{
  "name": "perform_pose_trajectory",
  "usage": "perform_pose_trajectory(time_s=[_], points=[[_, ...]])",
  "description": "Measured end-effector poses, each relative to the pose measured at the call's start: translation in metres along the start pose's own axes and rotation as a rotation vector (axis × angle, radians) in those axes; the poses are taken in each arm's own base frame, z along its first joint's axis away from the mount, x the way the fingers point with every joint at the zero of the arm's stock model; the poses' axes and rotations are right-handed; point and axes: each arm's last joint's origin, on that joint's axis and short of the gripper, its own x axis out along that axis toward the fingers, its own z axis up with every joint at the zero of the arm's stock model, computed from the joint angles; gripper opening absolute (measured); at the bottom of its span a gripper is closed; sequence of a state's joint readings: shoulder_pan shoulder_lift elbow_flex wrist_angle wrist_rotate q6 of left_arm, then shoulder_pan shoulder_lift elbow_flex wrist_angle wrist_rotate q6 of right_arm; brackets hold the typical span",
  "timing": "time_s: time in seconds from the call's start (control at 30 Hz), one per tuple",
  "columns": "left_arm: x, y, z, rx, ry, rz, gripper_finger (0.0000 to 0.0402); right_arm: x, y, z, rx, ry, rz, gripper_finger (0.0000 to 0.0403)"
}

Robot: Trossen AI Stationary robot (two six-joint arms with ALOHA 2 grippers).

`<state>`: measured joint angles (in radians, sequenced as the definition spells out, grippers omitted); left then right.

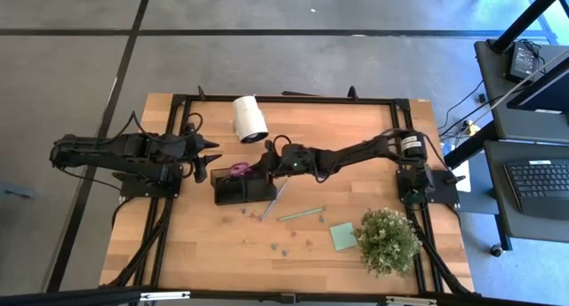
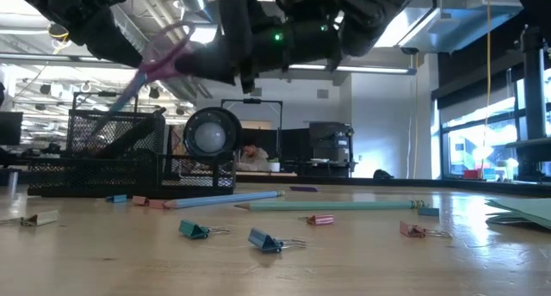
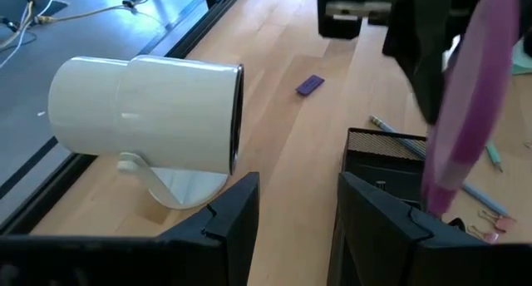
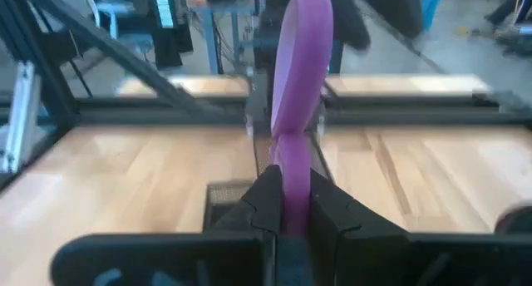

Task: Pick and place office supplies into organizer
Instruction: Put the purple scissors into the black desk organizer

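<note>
Glossy purple looped scissors (image 4: 298, 103) are clamped by the right gripper (image 4: 287, 211) above the black mesh organizer (image 1: 242, 189); beside it, the left gripper's (image 3: 291, 215) fingers are held apart.

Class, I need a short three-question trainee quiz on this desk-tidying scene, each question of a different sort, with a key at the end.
1. True or false: the right gripper is shut on the purple-handled scissors above the black organizer.
2. Which lies nearest the potted plant? A) white cylinder roll B) green sticky-note pad C) organizer
3. Fill in: the left gripper, waiting at the table's left side, has its fingers ____.

Key: 1 true; 2 B; 3 open.
</note>
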<state>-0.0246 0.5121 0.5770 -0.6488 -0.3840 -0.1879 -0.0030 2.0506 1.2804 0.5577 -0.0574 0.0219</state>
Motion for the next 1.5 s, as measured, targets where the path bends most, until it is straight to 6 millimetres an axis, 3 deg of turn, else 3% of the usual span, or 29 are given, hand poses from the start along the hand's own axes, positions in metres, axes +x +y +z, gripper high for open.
perform_pose_trajectory(time_s=[0.37,0.73,1.5], points=[[0.0,0.0,0.0,0.0,0.0,0.0,0.0156,0.027,-0.008,-0.025,0.035,0.063,0.002,0.0029],[0.0,0.0,0.0,0.0,-0.001,0.0,0.0156,0.029,-0.009,-0.028,0.058,0.081,0.004,0.0039],[0.0,0.0,0.0,-0.001,0.0,0.0,0.0156,0.028,-0.009,-0.036,0.064,0.158,0.001,0.0167]])
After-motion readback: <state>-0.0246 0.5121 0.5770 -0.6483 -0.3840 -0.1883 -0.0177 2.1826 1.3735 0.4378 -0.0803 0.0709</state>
